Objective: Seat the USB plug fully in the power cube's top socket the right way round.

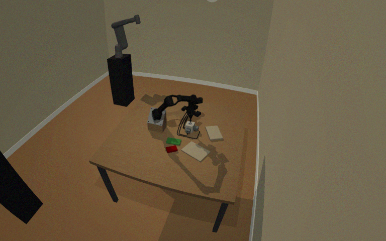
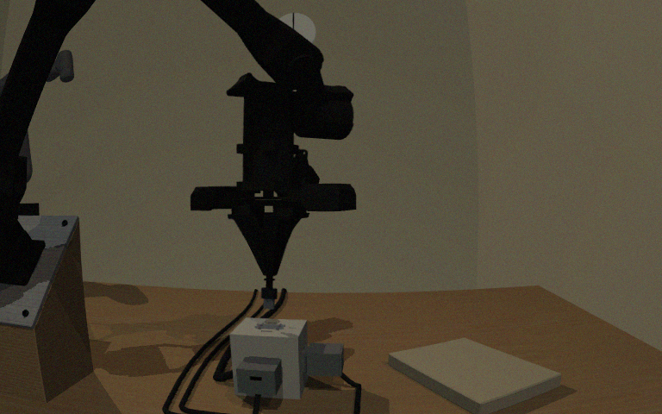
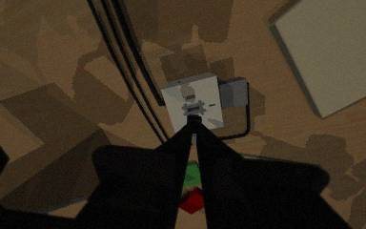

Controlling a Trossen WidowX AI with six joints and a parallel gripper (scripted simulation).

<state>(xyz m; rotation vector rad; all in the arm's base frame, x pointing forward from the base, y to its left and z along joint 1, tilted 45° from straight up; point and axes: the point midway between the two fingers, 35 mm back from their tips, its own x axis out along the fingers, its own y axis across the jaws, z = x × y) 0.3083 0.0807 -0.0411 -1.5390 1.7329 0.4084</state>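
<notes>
Fingers (image 1: 190,119) (image 2: 269,274) nearly closed, gripping the black-and-metal USB plug (image 2: 269,294). Plug upright, metal end down, above the power cube (image 1: 189,126) (image 2: 268,356) (image 3: 193,102), clear of its top socket (image 2: 270,324) (image 3: 193,109). Can't tell which way round it is. Cube sits on the wooden surface (image 1: 136,158) (image 2: 439,312) (image 3: 286,129), grey block (image 1: 195,128) (image 2: 324,360) (image 3: 233,93) against its right side in exterior view, dark cables to the left. Top view: green block (image 1: 173,141) (image 3: 192,175) near side of cube, red block (image 1: 171,148) (image 3: 192,200) nearer, pale slab (image 1: 213,133) (image 2: 473,373) (image 3: 329,57) right.
</notes>
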